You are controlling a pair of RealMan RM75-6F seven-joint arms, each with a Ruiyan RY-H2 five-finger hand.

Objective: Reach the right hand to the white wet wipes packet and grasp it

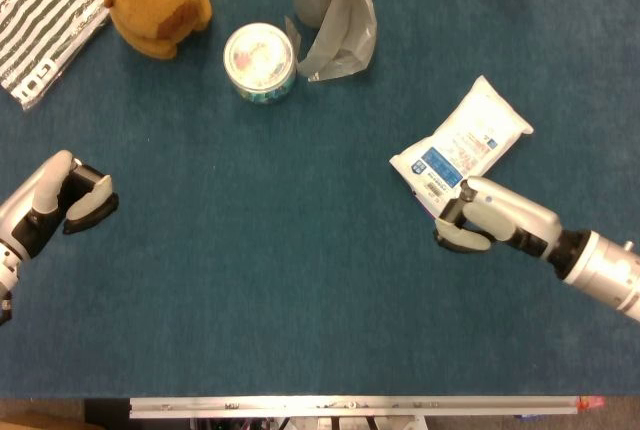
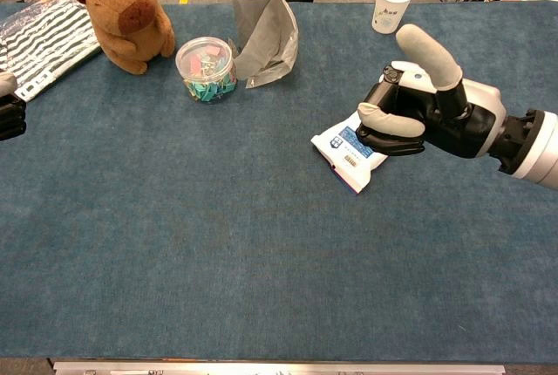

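The white wet wipes packet (image 1: 468, 142) (image 2: 346, 146) with a blue label lies flat and aslant on the blue table, right of centre. My right hand (image 1: 490, 220) (image 2: 425, 115) hovers at the packet's near-right end. Its fingers (image 2: 390, 119) are bent over the packet's edge and the thumb sticks up, apart from them. In the chest view the hand hides the packet's far half. I cannot tell whether the fingers touch it. My left hand (image 1: 55, 200) (image 2: 9, 112) is raised at the table's left side, fingers curled in, holding nothing.
At the back stand a brown plush animal (image 1: 155, 0), a clear tub of coloured clips (image 1: 260, 60) and a grey roll of bags (image 1: 330, 5). A paper cup (image 2: 391, 4) is at the back right and a striped pouch (image 1: 45, 15) at the back left.
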